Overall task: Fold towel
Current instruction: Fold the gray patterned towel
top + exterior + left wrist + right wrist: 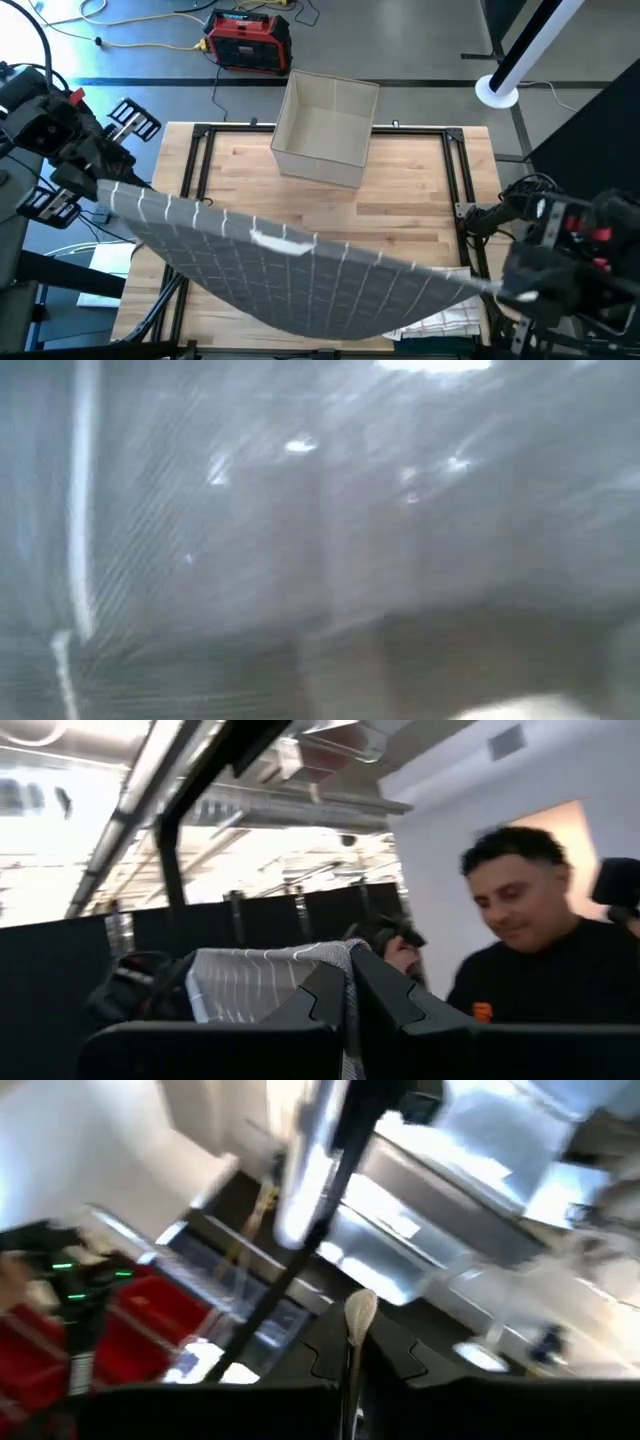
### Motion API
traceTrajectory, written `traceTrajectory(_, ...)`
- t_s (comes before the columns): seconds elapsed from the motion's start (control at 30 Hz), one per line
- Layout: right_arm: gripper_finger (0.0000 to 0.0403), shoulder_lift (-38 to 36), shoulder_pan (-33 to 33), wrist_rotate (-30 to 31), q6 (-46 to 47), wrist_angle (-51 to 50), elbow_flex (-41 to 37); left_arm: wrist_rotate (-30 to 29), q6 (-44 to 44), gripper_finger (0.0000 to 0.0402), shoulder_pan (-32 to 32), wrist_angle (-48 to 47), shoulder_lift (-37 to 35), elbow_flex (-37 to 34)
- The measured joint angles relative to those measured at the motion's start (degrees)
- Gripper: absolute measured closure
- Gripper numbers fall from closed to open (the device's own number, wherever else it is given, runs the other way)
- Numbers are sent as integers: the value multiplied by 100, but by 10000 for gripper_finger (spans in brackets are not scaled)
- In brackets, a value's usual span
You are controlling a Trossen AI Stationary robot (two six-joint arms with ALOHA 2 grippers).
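A cardboard box [325, 128] sits on the wooden table [420, 190]; a red device [248, 42] lies beyond

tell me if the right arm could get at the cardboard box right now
Probably not as things stand. The right gripper is shut on a corner of the grey towel, stretched across to the left gripper. The cardboard box sits unobstructed at the table's far edge, but reaching it means releasing the towel.

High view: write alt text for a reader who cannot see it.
A grey towel with thin white lines hangs stretched between the two arms above a wooden table, the left gripper pinching one end and the right gripper the other. The towel sags in the middle toward the table's near edge. An open cardboard box sits at the far edge.
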Motion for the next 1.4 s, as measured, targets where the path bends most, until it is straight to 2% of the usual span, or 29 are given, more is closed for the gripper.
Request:
traceTrajectory(0.1,403,-10,28,1038,-115,400,7,-398,25,402,-6,-428,-36,21)
traceTrajectory(0.27,403,-45,-325,3853,641,309,17,-1786,105,401,-9,-1806,-158,43)
traceTrajectory(0.37,403,-36,-748,5645,1759,-962,15,-3232,-90,401,-7,-3072,-134,35)
traceTrajectory(0.43,403,-41,-1028,6097,2907,-2299,9,-4125,-258,401,26,-3896,-67,17)
traceTrajectory(0.5,403,-64,-1253,6098,4170,-3802,7,-4730,-325,401,131,-4529,21,-36)
traceTrajectory(0.63,403,-100,-1671,5761,6828,-6407,7,-5018,-401,401,493,-5228,51,-320)
traceTrajectory(0.83,403,-161,-2397,4240,10987,-10259,-11,-5357,-1324,401,1263,-6372,-22,-909)
traceTrajectory(0.87,403,-183,-2559,4097,11055,-10122,-140,-5480,-1400,401,1413,-6499,-82,-1034)
traceTrajectory(0.97,403,-302,-2929,3674,9824,-9435,-586,-5871,-1421,401,1898,-6526,-256,-1487)
traceTrajectory(1.07,403,-318,-3386,3428,9510,-9677,-748,-5978,-1309,401,2386,-6409,-388,-1907)
traceTrajectory(1.17,403,-344,-3789,3114,9665,-10188,-901,-5480,-1315,401,2759,-6226,-524,-2327)
traceTrajectory(1.23,403,-355,-3978,2895,9648,-10160,-1116,-5103,-1315,401,2914,-6130,-547,-2683)
traceTrajectory(1.4,403,-470,-4370,2680,9352,-10184,-1701,-5107,-851,401,3231,-5954,-540,-3610)
